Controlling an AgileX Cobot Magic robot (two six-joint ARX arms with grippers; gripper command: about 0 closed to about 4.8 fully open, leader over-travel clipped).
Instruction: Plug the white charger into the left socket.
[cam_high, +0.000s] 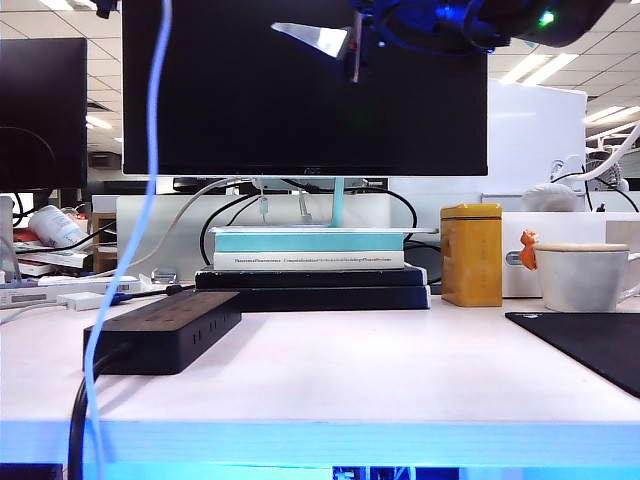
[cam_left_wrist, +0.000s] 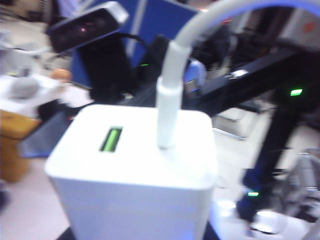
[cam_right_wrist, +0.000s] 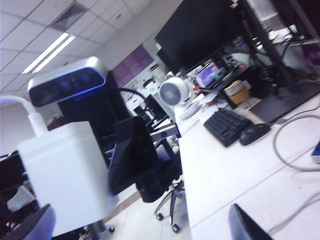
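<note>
The left gripper (cam_left_wrist: 140, 232) was part closed on the white charger (cam_left_wrist: 132, 170), gripping its flanks. Its fingers showed only as dark slivers at the frame's lower edge, so the exact contact is judged rather than seen. The charger's cabled end faced up, so its long axis ran upright across the claw, and the prongs were presumably on the hidden far end. The right gripper (cam_right_wrist: 140, 227) stood fully open and empty, with the charger just ahead of its spread fingers and not between them. The power strip (cam_high: 165, 335) lay on the table well below both claws, on the left claw's side. The left socket on its top face could not be made out from the low exterior angle. The holding arm appeared the better placed, and the next move would depend on bringing the prong end above that face.
</note>
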